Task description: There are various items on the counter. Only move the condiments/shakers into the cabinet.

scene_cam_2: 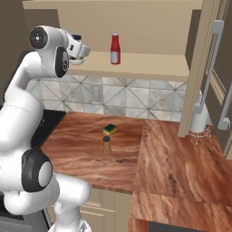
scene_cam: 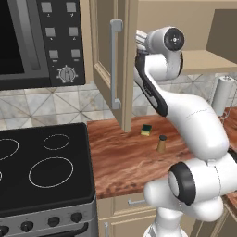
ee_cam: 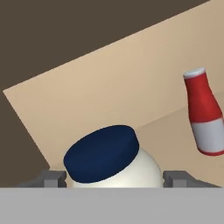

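Overhead, two condiments on cabinet [scene_cam_2: 136, 68] shelf: red bottle [scene_cam_2: 115, 49], white jar [ee_cam: 114, 166] between spread pincer [ee_cam: 116, 179] fingers; one shaker [scene_cam_2: 106, 144], one sponge [scene_cam_2: 109, 129] on counter [scene_cam_2: 90, 158].

shaker [scene_cam: 161, 144] upright on counter [scene_cam: 120, 157] | sponge [scene_cam: 146, 130] behind it

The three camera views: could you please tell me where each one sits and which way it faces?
Left base view: behind the arm's left, facing the counter, stovetop and open cabinet; the white arm rises at lower right.
Right base view: behind the arm's right, facing the counter and cabinet shelf with the red squeeze bottle; the arm rises at left.
Hand view: on the hand, looking into the cabinet at the white jar between the open jaws.
Shared: both base views show the shaker and sponge.
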